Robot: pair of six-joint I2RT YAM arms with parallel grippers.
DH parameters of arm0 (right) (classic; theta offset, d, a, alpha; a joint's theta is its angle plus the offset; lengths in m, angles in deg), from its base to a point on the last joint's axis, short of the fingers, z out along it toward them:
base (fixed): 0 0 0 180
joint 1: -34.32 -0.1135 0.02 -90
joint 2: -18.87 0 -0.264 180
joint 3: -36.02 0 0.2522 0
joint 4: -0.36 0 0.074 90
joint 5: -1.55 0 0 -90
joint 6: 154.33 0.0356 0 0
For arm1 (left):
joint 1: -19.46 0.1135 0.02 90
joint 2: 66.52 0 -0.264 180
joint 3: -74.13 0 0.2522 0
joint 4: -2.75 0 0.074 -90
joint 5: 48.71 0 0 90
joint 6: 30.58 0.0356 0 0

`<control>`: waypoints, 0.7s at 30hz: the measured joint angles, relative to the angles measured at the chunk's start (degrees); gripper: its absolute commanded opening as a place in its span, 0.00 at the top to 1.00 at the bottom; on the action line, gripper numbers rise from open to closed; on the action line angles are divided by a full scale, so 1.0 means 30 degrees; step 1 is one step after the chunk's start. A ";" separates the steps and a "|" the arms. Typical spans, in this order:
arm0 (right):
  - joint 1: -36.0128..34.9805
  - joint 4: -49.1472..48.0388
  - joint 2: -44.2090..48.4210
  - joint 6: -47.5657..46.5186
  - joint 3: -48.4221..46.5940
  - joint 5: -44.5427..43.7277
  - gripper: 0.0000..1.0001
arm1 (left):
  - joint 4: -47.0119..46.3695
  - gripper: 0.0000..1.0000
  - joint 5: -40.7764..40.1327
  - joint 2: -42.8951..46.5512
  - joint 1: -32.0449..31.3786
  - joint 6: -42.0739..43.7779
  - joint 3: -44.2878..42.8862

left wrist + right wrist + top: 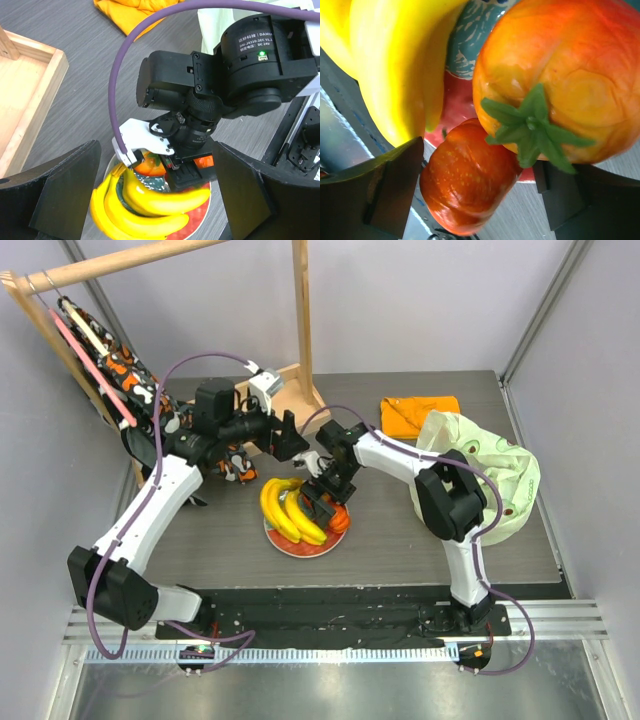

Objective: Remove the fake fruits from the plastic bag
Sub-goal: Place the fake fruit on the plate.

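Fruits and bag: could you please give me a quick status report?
Left gripper open, empty. Right gripper open around two orange fruits on plate, beside bananas. Bag apart at right, contents unseen. Nothing blocking.

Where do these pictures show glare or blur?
Top external: even light, sharp, glare on the metal strip at the near edge. Left wrist: shine on the bananas, its own fingers dark and soft. Right wrist: very close, pale highlights on the green-stemmed fruit.

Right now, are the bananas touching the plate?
Touching. The top view shows the bananas lying directly on the plate, covering its left half.
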 measured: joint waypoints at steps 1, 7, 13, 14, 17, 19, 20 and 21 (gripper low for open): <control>-0.0095 -0.0015 0.0000 0.0029 0.0000 -0.0095 0.00 | -0.0015 0.02 0.0015 0.0000 0.0000 -0.0015 0.0066; -0.0255 0.0022 0.0022 0.0153 -0.0007 -0.0423 0.00 | -0.0138 0.02 0.0233 0.0000 0.0000 -0.0146 0.0401; -0.0240 0.0590 0.0561 0.0022 0.0000 -0.1188 0.00 | -0.0328 0.02 0.0488 0.0000 0.0000 -0.0539 0.0495; -0.0219 0.0750 0.0809 0.0000 0.0000 -0.1319 0.00 | -0.0364 0.02 0.0510 0.0000 0.0000 -0.0583 0.0495; 0.0015 0.1668 0.1923 -0.0255 -0.0087 -0.1566 0.00 | -0.0437 0.02 0.0590 0.0000 0.0000 -0.0648 0.0503; 0.0255 0.2849 0.2667 -0.0692 -0.0568 -0.1486 0.01 | -0.0437 0.02 0.0634 -0.0015 0.0000 -0.0663 0.0503; 0.0415 0.3446 0.3053 -0.0984 -0.0867 -0.1406 0.00 | -0.0452 0.02 0.0648 -0.0044 0.0000 -0.0663 0.0503; 0.0561 0.3832 0.3381 -0.1158 -0.1056 -0.1355 0.00 | -0.0459 0.02 0.0670 -0.0080 0.0000 -0.0678 0.0503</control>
